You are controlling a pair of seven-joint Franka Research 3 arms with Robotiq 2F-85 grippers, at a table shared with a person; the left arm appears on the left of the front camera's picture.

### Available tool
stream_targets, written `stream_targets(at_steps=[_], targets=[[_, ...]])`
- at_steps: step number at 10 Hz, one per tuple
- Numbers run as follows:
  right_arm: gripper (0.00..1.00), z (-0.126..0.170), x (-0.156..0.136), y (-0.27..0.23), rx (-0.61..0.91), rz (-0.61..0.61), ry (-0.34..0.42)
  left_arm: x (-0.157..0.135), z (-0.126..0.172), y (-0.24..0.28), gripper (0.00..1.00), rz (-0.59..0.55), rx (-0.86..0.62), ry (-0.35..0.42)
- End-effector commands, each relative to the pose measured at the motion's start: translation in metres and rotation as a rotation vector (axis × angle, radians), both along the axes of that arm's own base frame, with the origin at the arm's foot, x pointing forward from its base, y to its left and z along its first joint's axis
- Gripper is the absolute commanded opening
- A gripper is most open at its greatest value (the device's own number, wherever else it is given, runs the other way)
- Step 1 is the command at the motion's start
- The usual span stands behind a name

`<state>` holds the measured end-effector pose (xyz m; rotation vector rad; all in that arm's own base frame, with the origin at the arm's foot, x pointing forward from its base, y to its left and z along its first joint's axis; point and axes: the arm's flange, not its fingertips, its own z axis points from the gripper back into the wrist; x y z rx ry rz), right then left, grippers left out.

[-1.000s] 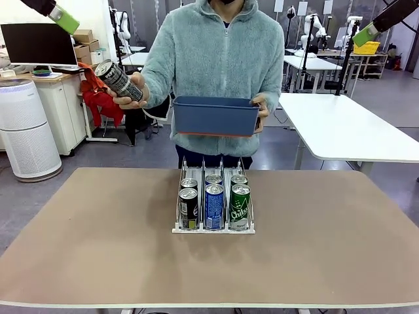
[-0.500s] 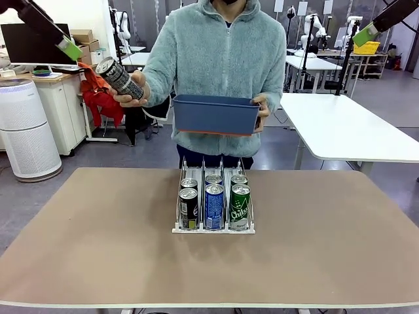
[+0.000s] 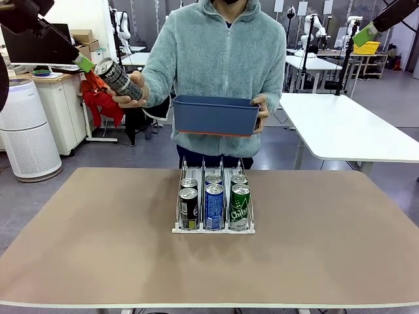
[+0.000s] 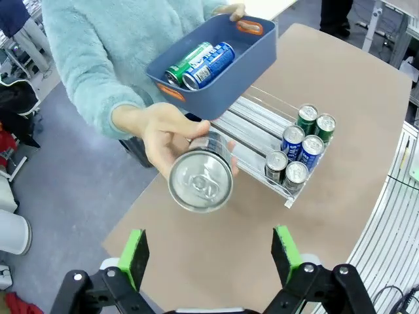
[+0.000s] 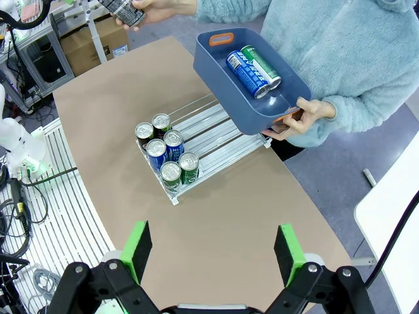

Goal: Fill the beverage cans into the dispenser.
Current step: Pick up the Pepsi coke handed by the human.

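Note:
The person holds out a black-and-green beverage can point(image 3: 120, 80) in one hand, its silver top point(image 4: 201, 181) facing my left gripper point(image 4: 210, 256). That gripper is open, just short of the can, and shows at the upper left in the front view point(image 3: 82, 63). The dispenser point(image 3: 213, 228) stands mid-table with several cans in its three lanes: black-and-green, blue point(image 3: 214, 205) and green. My right gripper point(image 5: 213, 250) hangs open and empty high above the table, at the upper right in the front view point(image 3: 365, 34).
The person's other hand holds a dark blue bin point(image 3: 216, 116) above the table's far edge, with a blue can point(image 5: 245, 73) and a green can point(image 5: 262, 65) lying in it. White tables and a white cylindrical unit point(image 3: 25, 127) stand beyond the table.
My left gripper has come down and to the right, toward the can in the person's hand. The right gripper, the person's hands and the dispenser have stayed put.

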<state>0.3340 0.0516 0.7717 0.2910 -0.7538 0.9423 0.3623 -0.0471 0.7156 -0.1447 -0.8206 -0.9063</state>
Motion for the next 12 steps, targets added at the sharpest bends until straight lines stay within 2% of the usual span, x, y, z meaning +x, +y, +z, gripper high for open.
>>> stream_targets(at_steps=[1, 2, 6, 7, 12], targets=[[1.0, -0.001, 0.001, 0.0, 0.002, -0.005, -0.007, -0.002, 0.001, -0.006, 1.0, -0.004, -0.047, -0.003], [1.0, -0.001, 0.001, 0.0, 0.002, -0.005, -0.007, 0.0, 0.0, 0.0, 1.0, 0.0, 0.0, 0.0], [1.0, -0.001, 0.001, 0.0, 0.002, -0.005, -0.007, 0.0, 0.001, -0.001, 1.0, 0.002, -0.003, -0.006], [1.0, -0.001, 0.001, 0.0, 0.002, -0.005, -0.007, 0.011, -0.002, -0.002, 1.0, -0.008, 0.003, 0.021], [1.0, -0.001, 0.001, 0.0, 0.002, -0.005, -0.007, 0.04, -0.017, -0.008, 1.0, -0.019, 0.015, -0.044]])
